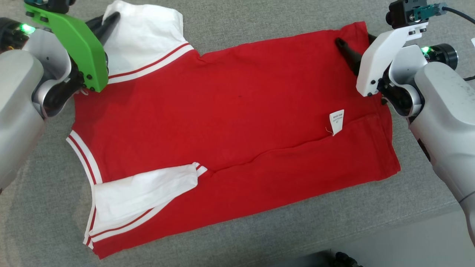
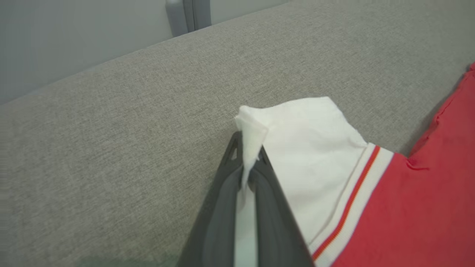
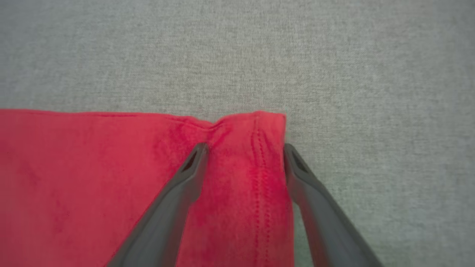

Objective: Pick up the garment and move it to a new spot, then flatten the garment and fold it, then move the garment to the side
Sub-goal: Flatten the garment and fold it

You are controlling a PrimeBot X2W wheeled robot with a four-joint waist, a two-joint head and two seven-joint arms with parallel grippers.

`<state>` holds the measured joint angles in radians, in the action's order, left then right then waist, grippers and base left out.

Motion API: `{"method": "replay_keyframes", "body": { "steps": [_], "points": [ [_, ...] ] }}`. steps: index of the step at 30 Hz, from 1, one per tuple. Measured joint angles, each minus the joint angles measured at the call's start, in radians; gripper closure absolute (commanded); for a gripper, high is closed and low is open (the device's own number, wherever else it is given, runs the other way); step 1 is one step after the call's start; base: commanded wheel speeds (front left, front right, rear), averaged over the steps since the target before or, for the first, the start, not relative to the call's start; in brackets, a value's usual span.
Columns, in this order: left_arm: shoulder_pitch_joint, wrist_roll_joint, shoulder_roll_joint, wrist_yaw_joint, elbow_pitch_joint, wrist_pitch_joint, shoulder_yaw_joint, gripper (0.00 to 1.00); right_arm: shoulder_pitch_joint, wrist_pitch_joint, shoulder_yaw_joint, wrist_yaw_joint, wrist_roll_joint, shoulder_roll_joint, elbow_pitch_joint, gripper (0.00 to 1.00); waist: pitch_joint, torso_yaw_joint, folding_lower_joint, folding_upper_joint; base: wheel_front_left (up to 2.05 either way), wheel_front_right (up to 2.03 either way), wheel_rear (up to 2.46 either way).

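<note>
grey fabric surface, pale wall, left tool pinching garment, right tool spread wide

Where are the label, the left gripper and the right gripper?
label [image 1: 336,121]: head view, middle of the white tag.
left gripper [image 2: 248,148]: left wrist view, midway between fingertips shut on the shirt [image 2: 371,193].
right gripper [image 3: 245,148]: right wrist view, midway between its open fingertips.

Red garment with white sleeves (red-and-white striped trim), white label, on mottled grey fabric surface.
</note>
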<state>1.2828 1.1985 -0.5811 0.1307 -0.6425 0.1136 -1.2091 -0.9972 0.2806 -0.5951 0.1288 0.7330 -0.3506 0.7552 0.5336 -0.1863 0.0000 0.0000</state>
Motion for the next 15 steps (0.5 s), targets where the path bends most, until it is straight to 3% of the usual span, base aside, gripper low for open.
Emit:
{"method": "replay_keyframes", "body": {
  "steps": [1,2,3,8,15],
  "points": [
    [0.002,0.002,0.0,0.0,-0.002,-0.002,-0.003,1.0,0.004,0.013,-0.005,0.0,0.015,-0.004,-0.013,0.16,0.001,0.0,0.0,0.0,0.0,0.0,0.0],
    [0.004,0.003,0.0,0.0,-0.004,-0.006,-0.009,1.0,0.005,0.019,-0.011,0.0,0.024,-0.011,-0.025,0.64,0.002,0.0,0.0,0.0,0.0,0.0,0.0],
    [0.006,0.003,-0.001,0.0,-0.006,-0.011,-0.012,1.0,0.005,0.02,-0.02,0.0,0.022,-0.02,-0.032,1.0,0.004,0.0,0.0,0.0,0.0,0.0,0.0],
    [0.019,0.004,0.001,0.0,-0.013,-0.054,-0.023,1.0,0.001,-0.061,-0.029,0.002,-0.01,-0.03,-0.017,1.0,0.013,0.006,0.0,0.0,0.0,0.0,0.0],
    [0.019,0.003,-0.003,0.0,-0.008,-0.154,-0.034,1.0,0.001,-0.266,-0.013,0.003,-0.095,-0.006,0.077,1.0,-0.012,0.011,0.0,0.0,0.0,0.0,0.0]
  ]
}}
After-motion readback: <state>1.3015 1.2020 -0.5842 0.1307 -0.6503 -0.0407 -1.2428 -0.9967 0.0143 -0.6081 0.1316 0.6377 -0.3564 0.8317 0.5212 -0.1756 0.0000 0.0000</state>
